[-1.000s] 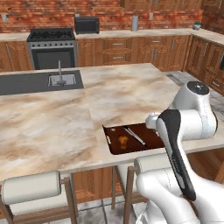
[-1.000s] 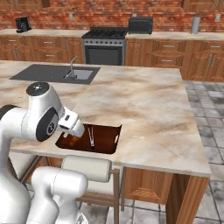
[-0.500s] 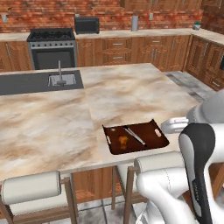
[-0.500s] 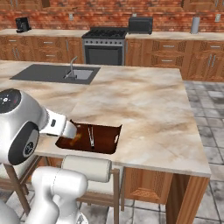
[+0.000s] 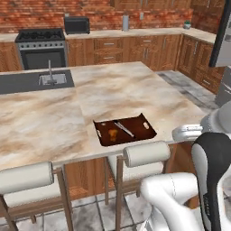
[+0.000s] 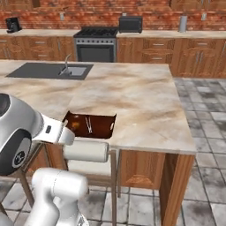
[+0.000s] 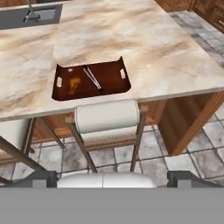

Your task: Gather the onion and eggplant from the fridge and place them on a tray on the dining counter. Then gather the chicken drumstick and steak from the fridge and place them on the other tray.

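Hand view looks down on the other tray (image 7: 107, 83) at the near edge of the dining counter (image 7: 144, 48) table, just above a white-cushioned stool (image 7: 107, 120). The chicken drumstick (image 7: 73, 83) lies in the tray's left half; a thin pale strip beside it is a pair of metal tongs. Gripper jaws stand fully open, holding nothing. If meat is left to fetch, best swing clear of the stool before driving to the fridge.

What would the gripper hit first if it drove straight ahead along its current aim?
Likely the white padded stool at the dining counter edge, just short of the dark brown tray; depth is unclear.
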You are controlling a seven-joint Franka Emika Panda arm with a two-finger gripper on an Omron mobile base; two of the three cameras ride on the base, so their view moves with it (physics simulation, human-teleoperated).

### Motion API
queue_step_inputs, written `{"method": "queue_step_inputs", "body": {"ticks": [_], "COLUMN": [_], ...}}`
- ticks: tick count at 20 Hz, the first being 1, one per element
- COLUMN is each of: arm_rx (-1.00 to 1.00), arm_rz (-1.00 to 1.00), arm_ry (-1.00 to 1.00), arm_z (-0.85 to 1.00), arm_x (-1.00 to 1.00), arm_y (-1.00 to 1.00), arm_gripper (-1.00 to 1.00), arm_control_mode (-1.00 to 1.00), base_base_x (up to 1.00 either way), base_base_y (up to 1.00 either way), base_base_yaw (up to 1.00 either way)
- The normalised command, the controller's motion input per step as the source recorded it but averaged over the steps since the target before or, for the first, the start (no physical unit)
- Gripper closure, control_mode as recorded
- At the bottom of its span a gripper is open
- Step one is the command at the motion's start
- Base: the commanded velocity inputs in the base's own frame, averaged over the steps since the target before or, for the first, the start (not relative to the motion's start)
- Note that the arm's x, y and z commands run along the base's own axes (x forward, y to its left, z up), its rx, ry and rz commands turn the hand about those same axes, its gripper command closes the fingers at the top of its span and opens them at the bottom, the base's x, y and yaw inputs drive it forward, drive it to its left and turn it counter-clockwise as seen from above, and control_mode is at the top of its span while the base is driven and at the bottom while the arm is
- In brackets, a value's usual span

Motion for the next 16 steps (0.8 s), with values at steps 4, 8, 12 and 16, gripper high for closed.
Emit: {"method": "queue_step_inputs", "body": {"ticks": [4, 8, 12, 16], "arm_rx": [0.00, 0.00, 0.00, 0.00], "arm_rz": [0.00, 0.00, 0.00, 0.00], "arm_ry": [0.00, 0.00, 0.00, 0.00], "arm_z": [0.00, 0.00, 0.00, 0.00], "arm_x": [0.00, 0.00, 0.00, 0.00], "arm_y": [0.00, 0.00, 0.00, 0.00], "arm_gripper": [-1.00, -1.00, -1.00, -1.00], "arm_control_mode": [1.00, 1.00, 1.00, 1.00], "base_base_x": [-0.80, -0.27, 0.07, 0.28], "base_base_y": [-0.81, -1.00, -1.00, -1.00], "base_base_yaw": [-0.20, -0.20, -0.18, -0.07]}}
